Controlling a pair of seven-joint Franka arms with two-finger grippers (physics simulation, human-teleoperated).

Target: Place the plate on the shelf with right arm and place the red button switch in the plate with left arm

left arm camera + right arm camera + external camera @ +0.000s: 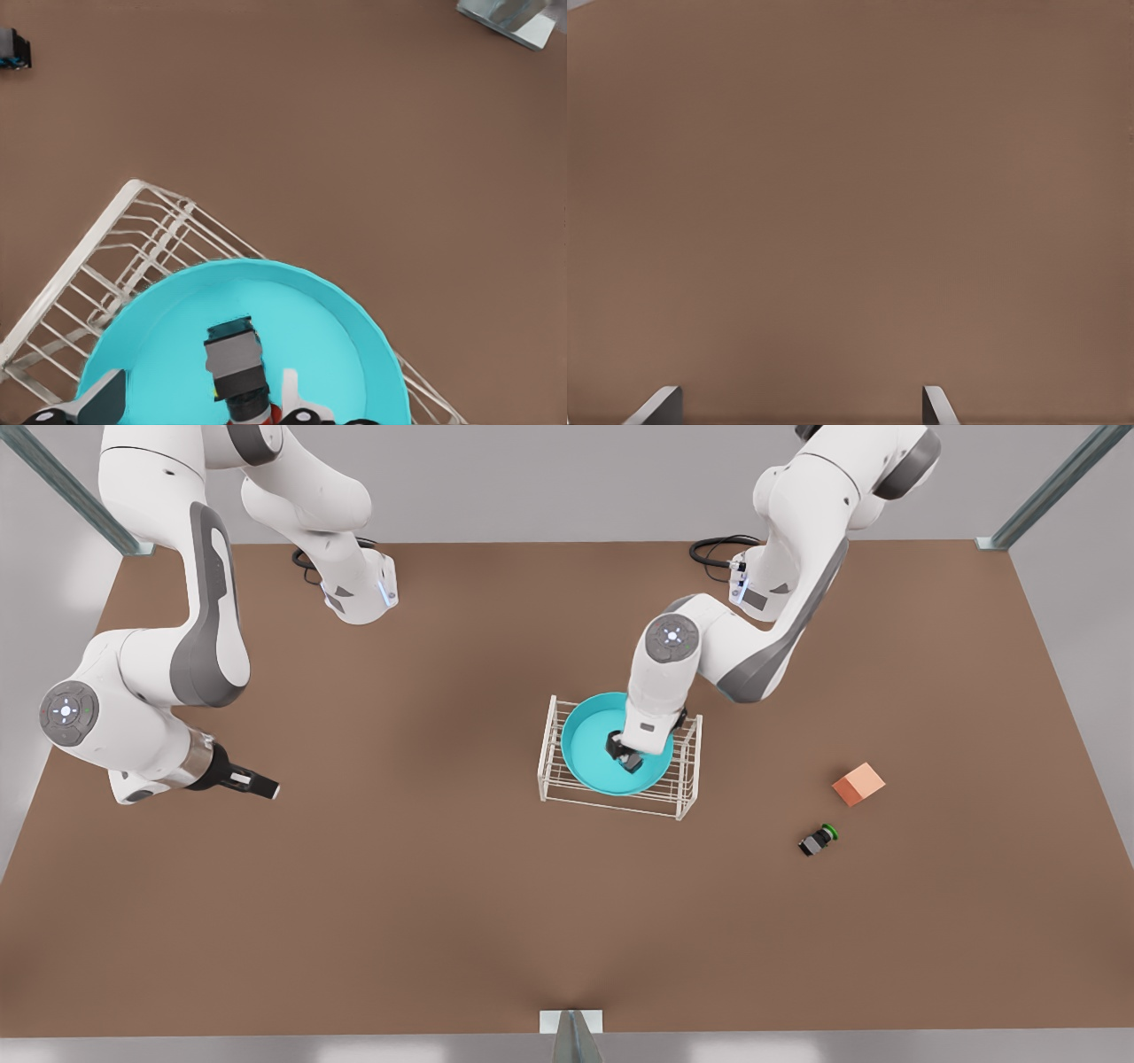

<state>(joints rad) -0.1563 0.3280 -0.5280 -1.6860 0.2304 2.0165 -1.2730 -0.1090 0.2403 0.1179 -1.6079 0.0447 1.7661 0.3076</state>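
The cyan plate [585, 755] [337, 336] rests on top of the white wire shelf [611, 804] [133, 230] near the table's middle. In the plate lies the red button switch [235, 363], a black and grey body with its red cap toward the wrist. My left gripper [625, 755] [199, 403] hangs just over the plate, open, its fingers standing to either side of the switch with a gap. My right gripper [266, 786] [797, 407] waits at the front view's left, high over bare table, open with nothing between its fingers.
A black switch with a green cap [817, 840] [13, 49] and an orange-pink cube [858, 783] lie on the brown table to the front view's right of the shelf. A metal post foot [571, 1026] [509, 18] stands at the near edge.
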